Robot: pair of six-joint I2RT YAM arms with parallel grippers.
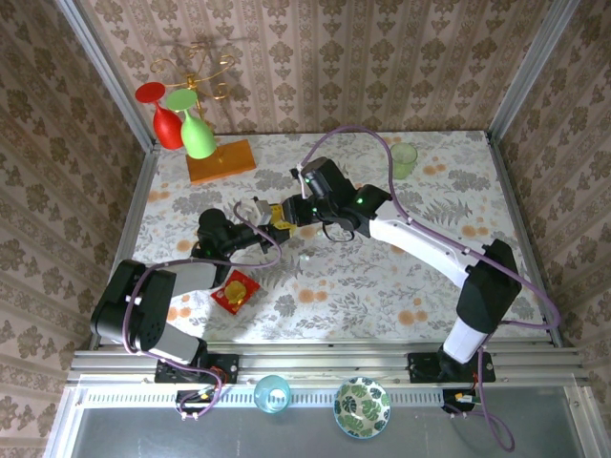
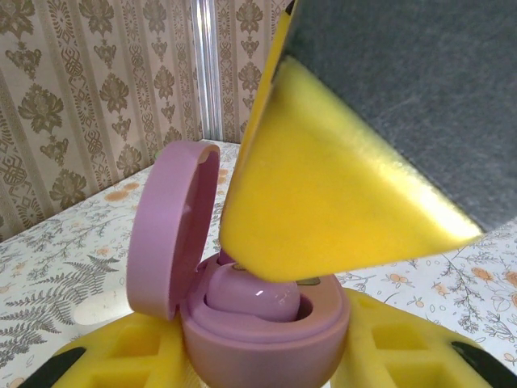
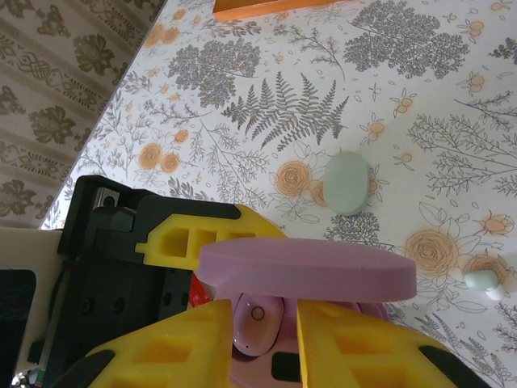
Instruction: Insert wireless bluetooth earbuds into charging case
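Left gripper [image 2: 262,364] clamps the open mauve oval plastic charging case [image 2: 271,327], whose well holds a pink-purple plastic earbud [image 2: 250,295] between the fingers of the right gripper [image 3: 266,311], grip indeterminate; off-axis pressure could tilt or eject it.

top: high, looking down on table [image 1: 382,286] | wrists: close on purple case [image 2: 266,331] | shared: that case

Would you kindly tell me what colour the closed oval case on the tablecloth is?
The closed oval case is pale mint green; right wrist view.
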